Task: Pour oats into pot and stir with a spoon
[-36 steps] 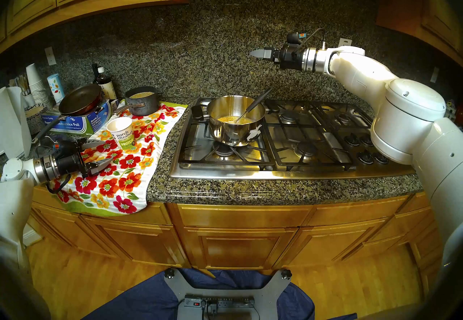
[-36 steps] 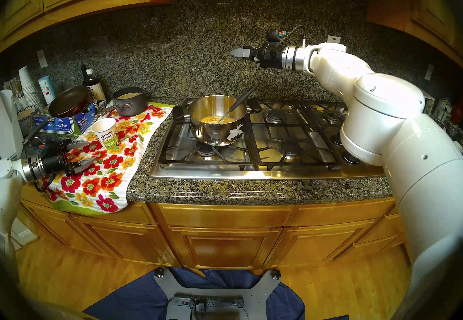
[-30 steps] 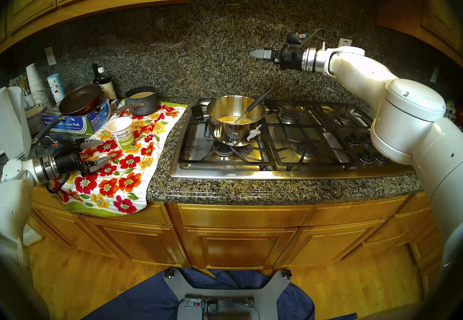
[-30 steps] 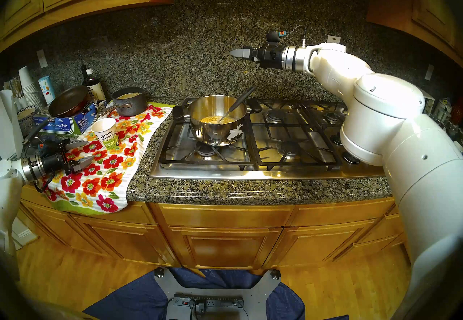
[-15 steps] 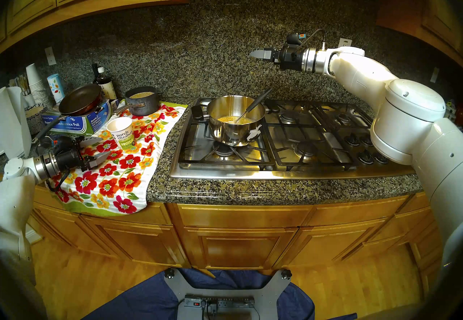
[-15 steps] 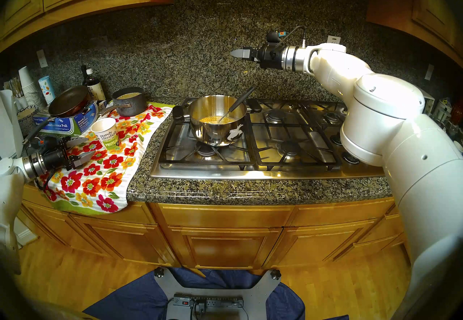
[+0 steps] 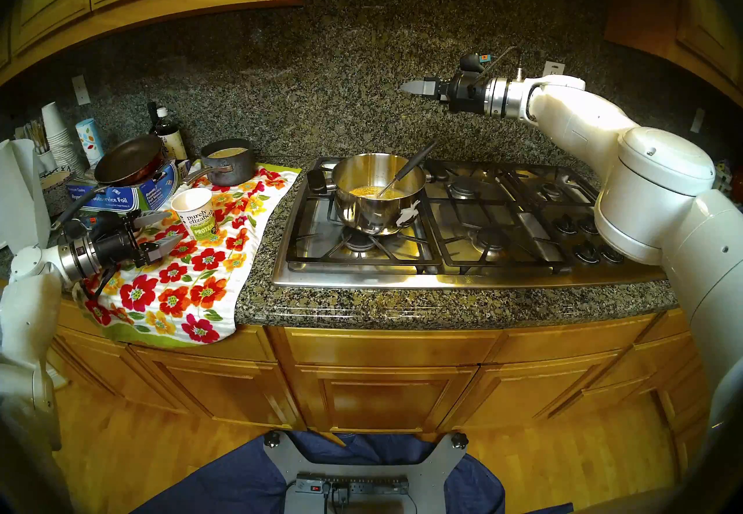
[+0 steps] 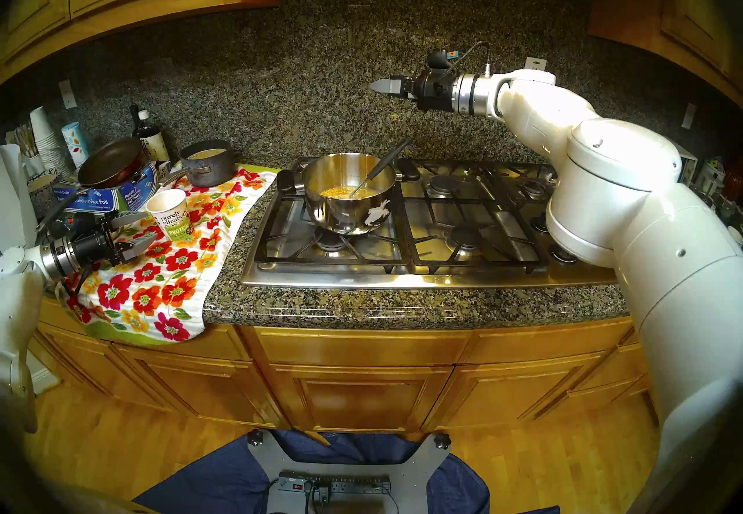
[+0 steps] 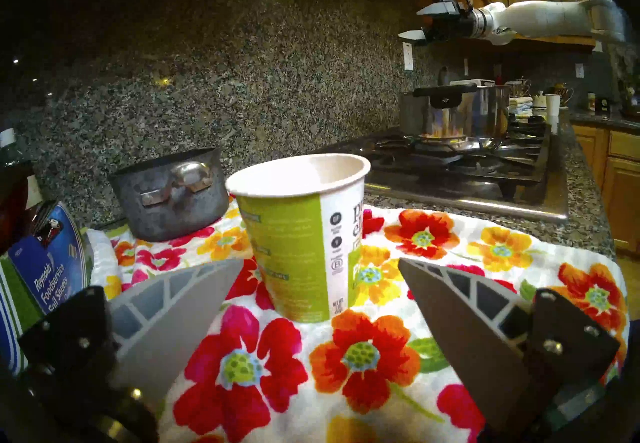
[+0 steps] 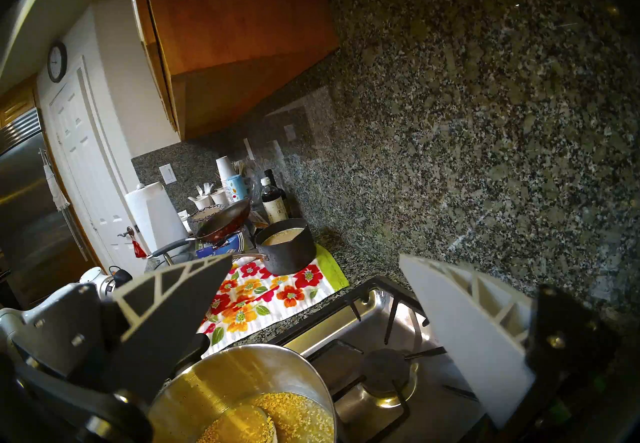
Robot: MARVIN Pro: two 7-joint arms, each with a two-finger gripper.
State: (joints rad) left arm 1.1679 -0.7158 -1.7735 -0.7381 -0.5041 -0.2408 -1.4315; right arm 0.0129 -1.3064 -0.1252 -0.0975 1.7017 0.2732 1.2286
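Pot [image 7: 378, 195] upright on the front-left burner of the gas stove [image 7: 502, 219], black handle toward the towel, torn white sticker scrap on the near side. Oats [image 7: 372, 192] lying as a yellow grainy layer in the pot bottom, apparently in liquid; hard to be sure through the glare. Spoon [image 7: 406, 173] standing in the pot, bowl down among the oats, dark handle leaning on the far-right rim and sticking out above it.

Left pincer [image 7: 163, 228] low over the floral towel [image 7: 193, 284] on the counter [image 7: 402, 304], pointing at the paper cup [image 7: 197, 213]; released, jaws spread wide, nothing between them. From the left wrist view, cup [image 9: 304, 237] upright just ahead of the fingertips [image 9: 194, 296], framed in the gap, not touched. Cup interior looks bare down to where the rim hides it.

Right pincer [image 7: 410, 86] held high in front of the granite backsplash, above and behind the pot, well apart from the spoon handle. Released too: in the right wrist view, both fingers [image 10: 460, 328] stand wide apart and empty.

Small dark grey pot [image 7: 229, 167] at the towel's far edge, pale contents inside. Black frying pan [image 7: 128, 165] resting on the blue foil box [image 7: 120, 199] beyond the cup.
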